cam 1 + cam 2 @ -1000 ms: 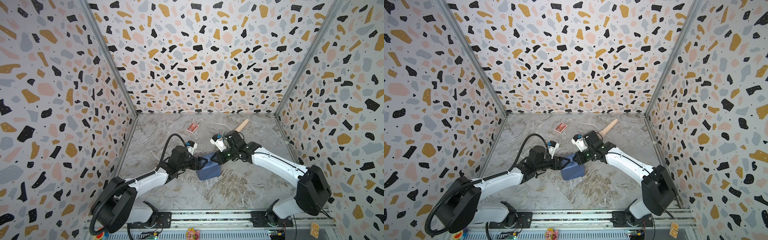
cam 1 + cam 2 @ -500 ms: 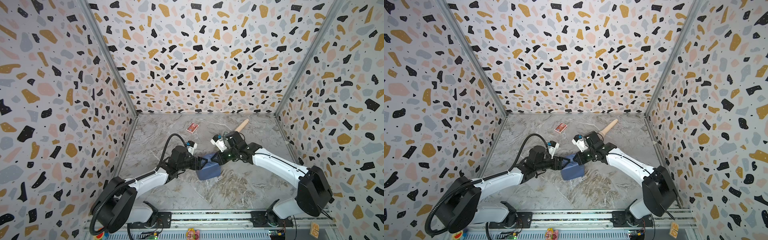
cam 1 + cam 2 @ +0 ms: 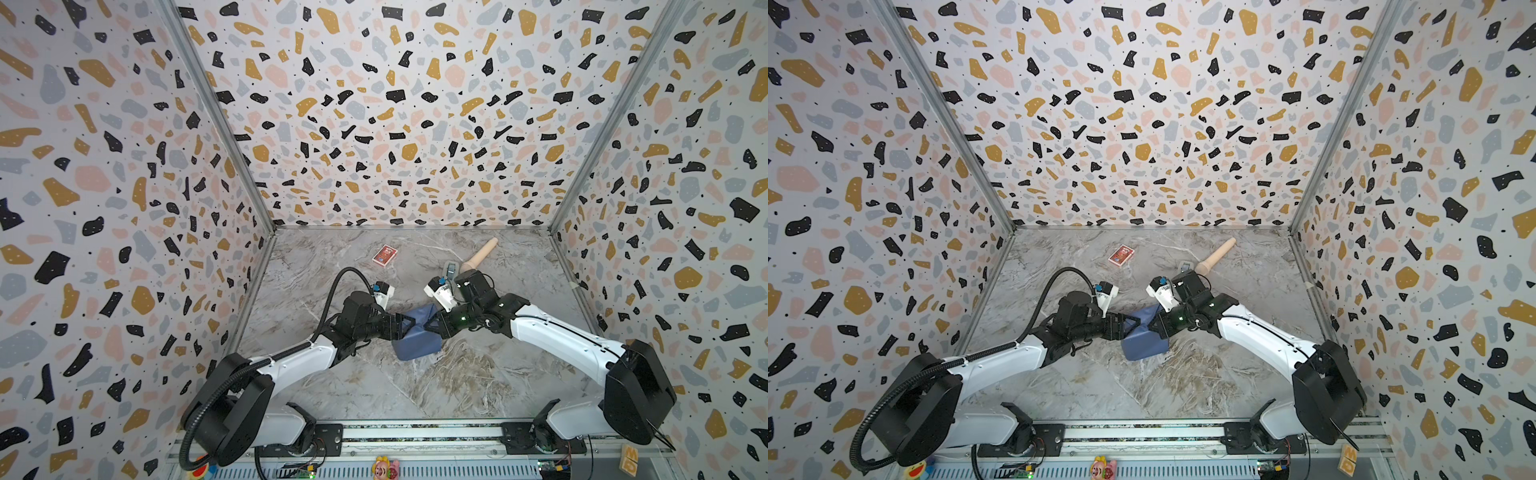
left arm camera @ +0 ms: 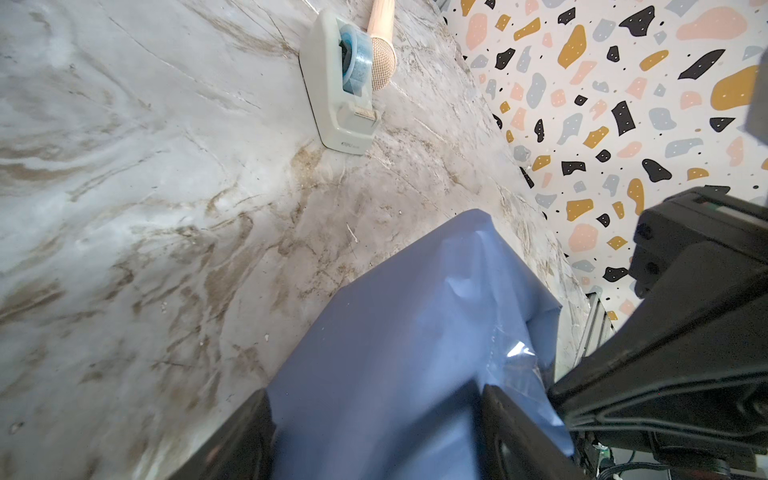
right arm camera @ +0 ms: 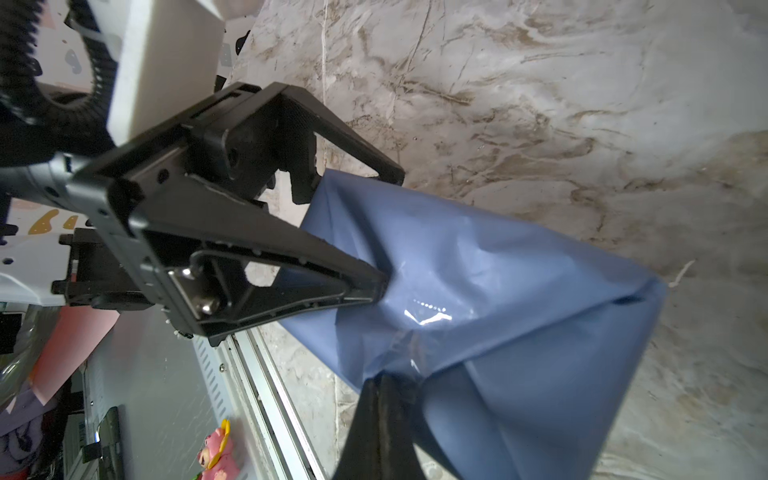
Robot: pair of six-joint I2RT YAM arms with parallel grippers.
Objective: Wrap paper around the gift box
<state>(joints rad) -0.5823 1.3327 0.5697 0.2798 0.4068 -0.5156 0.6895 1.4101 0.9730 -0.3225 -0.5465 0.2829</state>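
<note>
both top views: the dark squarish cardboard gift box is not seen as such; a thin plain blue paper sheet (image 3: 415, 345) covers it all round, making a lumpy parcel mid-way across the grey marbled counter (image 3: 457, 386), between the two arms. left hand (image 3: 409, 326) is at the parcel's left end, jaws wide, one on either side. right hand (image 3: 428, 325) is at the opposite upper corner, jaws closed on a raised peak of paper. a small red card pack (image 3: 385, 254) and a pale wooden microphone (image 3: 480, 257) lie well apart from it, toward the back wall. left wrist view: both black fingers of the left hand (image 4: 374, 432) flank the paper (image 4: 415, 324) and touch it. a shiny strip of clear tape (image 4: 515, 353) sits on the wrap beside the right hand (image 4: 555, 388). a grey tape dispenser (image 4: 340, 95) stands far off, just beside the microphone's end. right wrist view: one left hand (image 5: 388, 232) fingertip dents the paper (image 5: 519, 270) and the other sits on the parcel's edge, so it seems to clasp the wrapped box. the right hand (image 5: 382, 399) is fully closed, pinching a fold. the wrap is creased and baggy, with a loose corner. judgement: the body is covered and a seam taped; the ends look unfinished, with folding down and taping left to do.
</note>
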